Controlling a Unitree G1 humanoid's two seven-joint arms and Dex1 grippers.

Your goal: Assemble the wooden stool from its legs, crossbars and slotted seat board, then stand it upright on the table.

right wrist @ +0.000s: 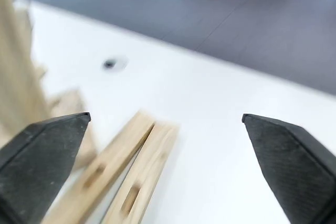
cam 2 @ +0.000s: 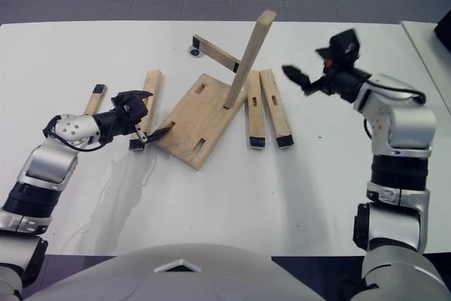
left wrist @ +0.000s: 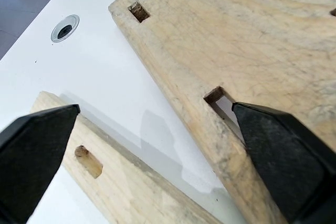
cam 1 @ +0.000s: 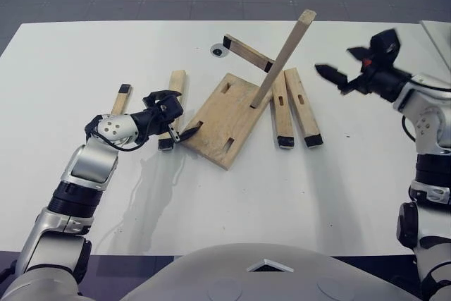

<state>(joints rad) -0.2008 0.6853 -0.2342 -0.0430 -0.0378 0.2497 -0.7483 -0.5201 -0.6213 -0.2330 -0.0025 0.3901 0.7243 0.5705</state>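
Note:
The slotted seat board [cam 1: 224, 123] lies flat mid-table. One leg [cam 1: 285, 56] stands tilted in a slot at its far right corner, with a crossbar [cam 1: 246, 53] sticking out to the left. Two more legs [cam 1: 282, 109] [cam 1: 303, 107] lie side by side just right of the board. Another leg [cam 1: 173, 103] lies left of it, and a short piece [cam 1: 121, 98] lies farther left. My left gripper [cam 1: 177, 116] is open, low at the board's left corner, spanning the gap between board [left wrist: 252, 51] and leg [left wrist: 121, 187]. My right gripper [cam 1: 345, 61] hangs open in the air right of the standing leg, holding nothing.
A round grommet hole [cam 1: 220, 50] sits in the white table [cam 1: 84, 54] behind the board. Bare table surface extends at the front and far left. The table's right edge is close by my right arm.

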